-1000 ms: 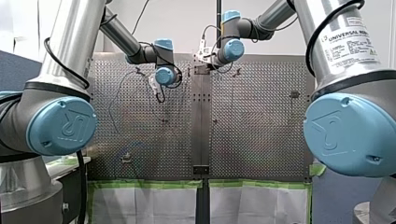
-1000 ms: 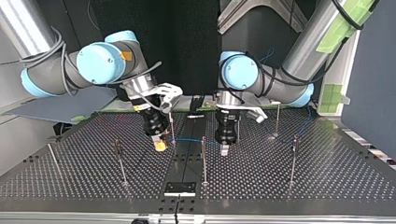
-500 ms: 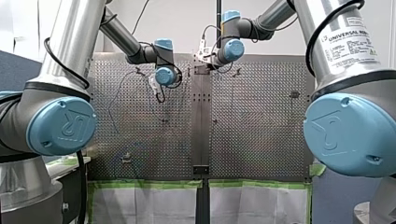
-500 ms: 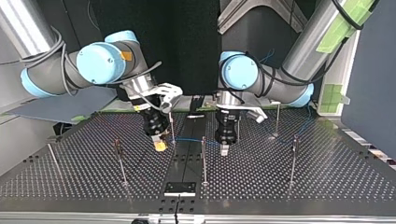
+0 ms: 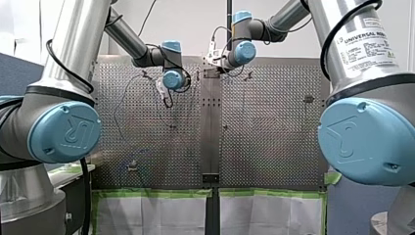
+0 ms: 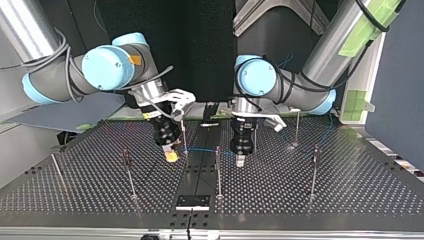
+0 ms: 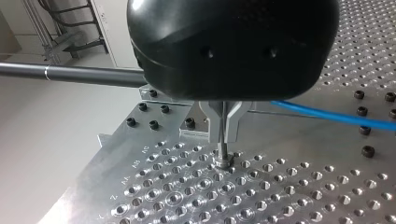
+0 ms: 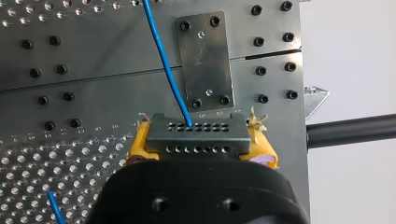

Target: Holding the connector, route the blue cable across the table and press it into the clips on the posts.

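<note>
Near the middle of the top view, over the table (image 6: 310, 200), my right gripper (image 6: 171, 155) pinches the grey connector (image 8: 198, 136) between its yellow pads. From it the blue cable (image 6: 200, 149) runs almost level toward the picture's right. It passes the head of the middle post (image 6: 218, 167) and reaches my left gripper (image 6: 240, 160), whose metal fingers are pressed together (whether on the cable, I cannot tell). The post stands between both grippers, nearer to my left one, and the cable lies across it. I judge the next move is a push of the cable down onto that post.
</note>
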